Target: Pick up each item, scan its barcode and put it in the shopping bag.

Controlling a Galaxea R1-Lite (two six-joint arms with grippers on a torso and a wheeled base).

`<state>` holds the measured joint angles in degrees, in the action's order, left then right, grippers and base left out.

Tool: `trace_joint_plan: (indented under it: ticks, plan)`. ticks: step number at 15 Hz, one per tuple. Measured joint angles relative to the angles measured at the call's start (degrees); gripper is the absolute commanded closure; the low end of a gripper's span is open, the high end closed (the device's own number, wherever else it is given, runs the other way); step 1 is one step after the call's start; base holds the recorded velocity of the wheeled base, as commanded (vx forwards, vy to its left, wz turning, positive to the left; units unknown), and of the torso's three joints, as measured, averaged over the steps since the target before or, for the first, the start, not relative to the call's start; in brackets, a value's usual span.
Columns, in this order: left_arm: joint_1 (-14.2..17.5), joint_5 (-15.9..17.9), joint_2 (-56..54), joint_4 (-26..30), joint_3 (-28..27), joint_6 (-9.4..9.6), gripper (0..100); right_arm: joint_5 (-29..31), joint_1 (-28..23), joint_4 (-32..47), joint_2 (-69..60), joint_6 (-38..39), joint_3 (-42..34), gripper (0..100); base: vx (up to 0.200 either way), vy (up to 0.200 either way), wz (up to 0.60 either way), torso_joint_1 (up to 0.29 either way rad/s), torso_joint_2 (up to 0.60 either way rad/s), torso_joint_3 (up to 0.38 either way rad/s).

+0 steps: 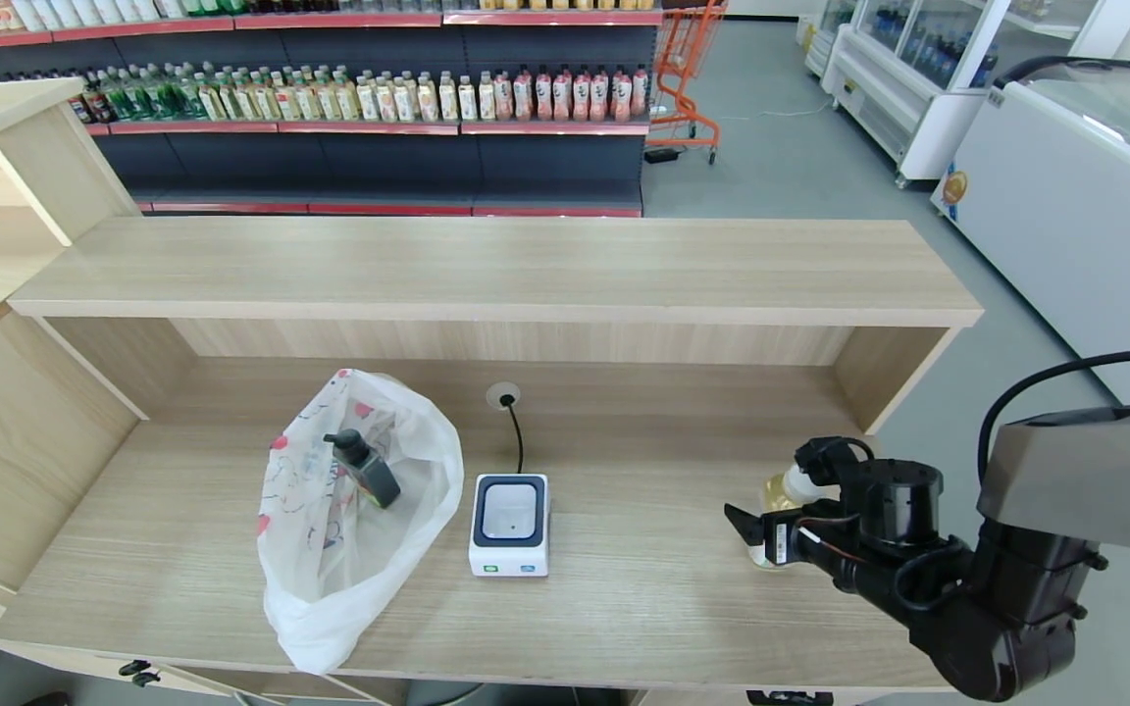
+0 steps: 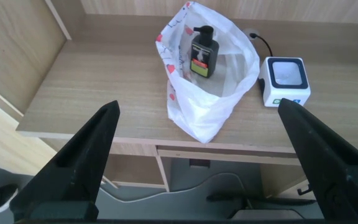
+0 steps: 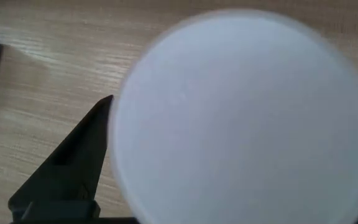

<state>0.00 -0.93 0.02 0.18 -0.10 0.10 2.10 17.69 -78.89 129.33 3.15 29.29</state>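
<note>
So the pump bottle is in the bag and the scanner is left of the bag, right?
Not quite. The pump bottle is in the bag, but the scanner stands to the right of the bag, not the left. The head view shows it.

Light wooden counter (image 1: 643, 598) bearing, from left to right, white shopping bag (image 1: 330, 569), cabled white scanner (image 1: 510, 525) just beside it, and, well apart, upright yellowish bottle (image 1: 777, 490).

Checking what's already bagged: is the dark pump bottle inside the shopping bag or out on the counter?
Inside. The dark pump bottle lies within the open mouth of the white plastic shopping bag.
</note>
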Motion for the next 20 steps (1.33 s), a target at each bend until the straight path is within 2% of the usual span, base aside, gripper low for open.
trace_joint_plan:
  ticks: [6, 7, 20]
  plan:
    - [0.0, 0.0, 0.0, 0.0, 0.0, 0.0, 0, -0.1, 1.9, -2.4, 3.2, -0.1, 2.6, 0, 0.0, 0.0, 0.0, 0.0, 0.0, 0.0]
    - [0.0, 0.0, 0.0, 0.0, 0.0, 0.0, 0, -0.3, 1.9, -2.7, 3.5, -0.1, 2.8, 100, 0.0, 0.0, 0.0, 0.0, 0.0, 0.0]
    - [0.0, 0.0, 0.0, 0.0, 0.0, 0.0, 0, -2.0, 2.3, -3.5, 2.0, -0.3, 2.1, 100, 0.0, 0.0, 0.0, 0.0, 0.0, 0.0]
